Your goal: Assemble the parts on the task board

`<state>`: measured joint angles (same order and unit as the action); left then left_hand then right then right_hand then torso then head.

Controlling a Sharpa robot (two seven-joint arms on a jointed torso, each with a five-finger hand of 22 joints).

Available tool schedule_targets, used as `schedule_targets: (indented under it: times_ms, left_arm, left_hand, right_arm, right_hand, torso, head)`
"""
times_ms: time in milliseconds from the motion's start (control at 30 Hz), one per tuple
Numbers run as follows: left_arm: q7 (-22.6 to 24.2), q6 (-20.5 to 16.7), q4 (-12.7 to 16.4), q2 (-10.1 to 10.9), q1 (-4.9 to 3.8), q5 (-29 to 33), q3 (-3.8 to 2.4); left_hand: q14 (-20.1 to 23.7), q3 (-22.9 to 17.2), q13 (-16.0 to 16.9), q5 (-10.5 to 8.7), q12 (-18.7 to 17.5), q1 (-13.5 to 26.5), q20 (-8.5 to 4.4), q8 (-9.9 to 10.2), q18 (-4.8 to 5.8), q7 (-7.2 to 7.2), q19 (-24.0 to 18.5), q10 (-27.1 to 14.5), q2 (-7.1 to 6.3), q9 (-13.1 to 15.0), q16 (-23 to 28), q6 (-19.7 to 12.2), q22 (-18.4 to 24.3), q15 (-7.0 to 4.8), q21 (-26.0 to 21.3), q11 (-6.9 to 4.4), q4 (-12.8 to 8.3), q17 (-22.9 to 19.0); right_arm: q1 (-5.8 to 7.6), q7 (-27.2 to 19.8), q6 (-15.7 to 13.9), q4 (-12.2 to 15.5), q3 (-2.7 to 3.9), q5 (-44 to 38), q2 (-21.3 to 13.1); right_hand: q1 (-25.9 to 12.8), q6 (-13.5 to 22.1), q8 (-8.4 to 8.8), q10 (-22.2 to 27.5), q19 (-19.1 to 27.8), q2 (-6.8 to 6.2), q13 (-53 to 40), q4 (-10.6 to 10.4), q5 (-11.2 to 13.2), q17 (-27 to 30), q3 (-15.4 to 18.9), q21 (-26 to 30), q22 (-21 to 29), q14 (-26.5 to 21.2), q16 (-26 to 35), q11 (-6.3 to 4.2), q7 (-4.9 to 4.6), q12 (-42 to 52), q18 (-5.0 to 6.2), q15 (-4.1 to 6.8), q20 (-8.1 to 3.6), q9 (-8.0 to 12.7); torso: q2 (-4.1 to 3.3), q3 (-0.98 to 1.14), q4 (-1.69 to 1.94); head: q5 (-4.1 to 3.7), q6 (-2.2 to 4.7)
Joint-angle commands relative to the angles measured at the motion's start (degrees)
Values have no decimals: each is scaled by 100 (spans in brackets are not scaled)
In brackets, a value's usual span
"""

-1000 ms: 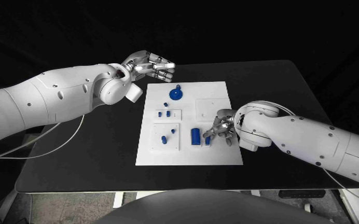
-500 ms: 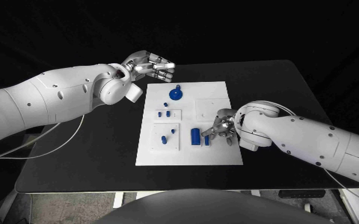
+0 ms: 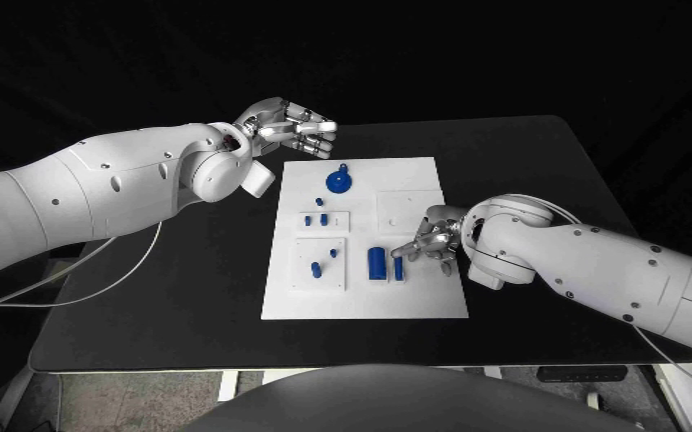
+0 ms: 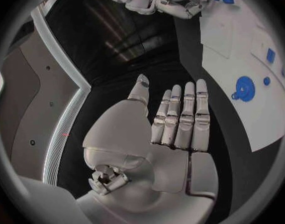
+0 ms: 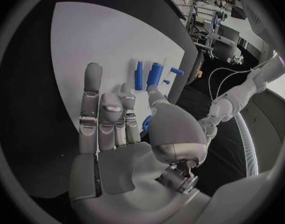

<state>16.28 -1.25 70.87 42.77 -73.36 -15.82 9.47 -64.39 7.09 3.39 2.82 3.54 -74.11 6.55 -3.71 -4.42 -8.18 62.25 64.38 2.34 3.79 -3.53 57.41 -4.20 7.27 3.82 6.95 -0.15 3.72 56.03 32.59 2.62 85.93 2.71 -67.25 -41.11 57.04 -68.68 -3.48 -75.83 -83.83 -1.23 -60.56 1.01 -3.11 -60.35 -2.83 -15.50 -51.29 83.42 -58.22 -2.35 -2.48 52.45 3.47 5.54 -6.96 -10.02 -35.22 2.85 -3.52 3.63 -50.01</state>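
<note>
The white task board [image 3: 433, 297] lies mid-table. On it are a round blue disc [image 3: 339, 182], several small blue pegs such as one [image 3: 316, 269] near the left edge, a thick blue cylinder [image 3: 376, 262] and a thin blue bar [image 3: 398, 267]. My right hand [image 3: 433, 239] hovers low over the board's right side, just right of the cylinder, fingers partly curled. In the right wrist view a small blue piece [image 5: 146, 122] shows between the thumb and the curled fingers of my right hand [image 5: 117, 134]; whether it is pinched is unclear. My left hand [image 3: 291, 130] is off the board's far left corner, holding nothing.
In the left wrist view my left hand [image 4: 173, 129] is flat with straight fingers over black table, the board [image 4: 241, 45] and disc [image 4: 244, 89] beside it. The black table [image 3: 159, 292] has bare room left and right of the board. A cable [image 3: 101, 277] trails off its left edge.
My right hand has crept slightly sideways, still by the thin bar. The left hand and the parts on the board have not moved.
</note>
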Motion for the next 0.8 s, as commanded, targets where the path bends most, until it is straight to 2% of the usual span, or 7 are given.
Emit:
schedule_targets:
  times_ms: [33, 133, 200, 333, 467, 667, 800]
  left_arm:
    - [55, 56, 8, 4, 0, 29, -2]
    - [66, 39, 10, 10, 0, 29, -2]
    - [83, 18, 12, 13, 0, 29, -2]
    - [106, -9, 14, 17, 0, 29, -2]
    - [116, -13, 15, 15, 0, 29, -2]
    - [121, -12, 14, 8, 0, 29, -1]
    - [120, -6, 14, 4, 0, 29, -1]
  left_hand:
    - [-26, 17, 0, -9, -4, 3, 4, 1, -7, -26, 11, 27, 59, 0, -7, 14, 2, 16, 30, 20, 9, 8]
    - [-26, 17, 0, -9, -4, 3, 4, 1, -7, -26, 11, 27, 59, 0, -7, 14, 2, 16, 30, 20, 9, 8]
    - [-26, 16, 0, -8, -3, -4, 4, 0, -8, -26, 13, 28, 55, 0, -6, 13, 2, 16, 30, 21, 1, 8]
    - [-27, 11, 0, -8, -3, -15, 4, -1, -8, -25, 13, 30, 59, 1, -6, 16, 3, 15, 30, 19, -6, 8]
    - [-27, 11, 0, -8, -3, -15, 4, -1, -8, -25, 13, 30, 59, 1, -6, 16, 3, 15, 30, 19, -6, 8]
    - [-27, 11, 0, -8, -3, -15, 4, -1, -8, -25, 13, 30, 59, 1, -6, 16, 3, 15, 30, 19, -6, 8]
    - [-27, 11, 0, -8, -3, -15, 4, -1, -8, -25, 13, 30, 59, 1, -6, 16, 3, 15, 30, 19, -6, 8]
  right_arm:
    - [-1, -954, -684, 23, 1, 31, -104]
    - [-1, -1528, -961, 41, 1, 44, -214]
    - [-2, -2050, -1160, 56, 1, -13, -301]
    - [-13, -2715, -1346, 55, 2, -281, -383]
    - [-33, -3106, -1376, 43, 2, -625, -414]
    - [-97, -3340, -1250, 3, 2, -1313, -394]
    - [-162, -3275, -1144, -31, 1, -1755, -369]
  right_hand:
    - [136, 295, -27, 44, 9, 17, 9, -49, 4, 31, 124, 47, 21, -7, 51, 53, -95, -17, -62, -14, 17, 34]
    - [475, 582, -23, 88, 0, 143, 13, 27, -50, 32, 361, 55, 40, -6, 52, 99, -181, 40, 28, -48, 73, 77]
    - [794, 633, -15, 107, 10, 286, 36, 237, -189, 53, 299, 59, 45, -9, 72, 110, -210, 52, 39, -58, 87, 120]
    - [1386, 689, -7, 117, 24, 506, 24, 813, -256, 53, -237, 43, 24, -5, 68, 120, -252, 93, 65, -66, 97, 297]
    - [1351, 507, -10, 103, 50, 650, -4, 1122, -373, 13, -752, -1, -37, 3, 13, 59, -165, 165, 86, -33, 91, 539]
    - [1270, 204, -9, 76, 106, 659, -6, 1433, -285, -29, -1368, -78, -159, 2, -42, 104, -182, 212, 94, -55, 93, 632]
    - [1265, 86, -11, 56, 133, 597, 1, 1483, -266, -28, -1543, -116, -229, 0, -47, 100, -166, 230, 123, -57, 107, 630]
  torso:
    - [-2, 1, -3]
    - [-1, 4, -3]
    - [-2, 9, -6]
    - [1, 9, -14]
    - [-1, 9, -13]
    - [-2, 8, -3]
    - [-5, 10, 3]
  head:
    - [5, 1]
    - [2, 1]
    - [3, 1]
    - [-2, 1]
    - [-15, 1]
    - [-44, 1]
    - [-53, 1]
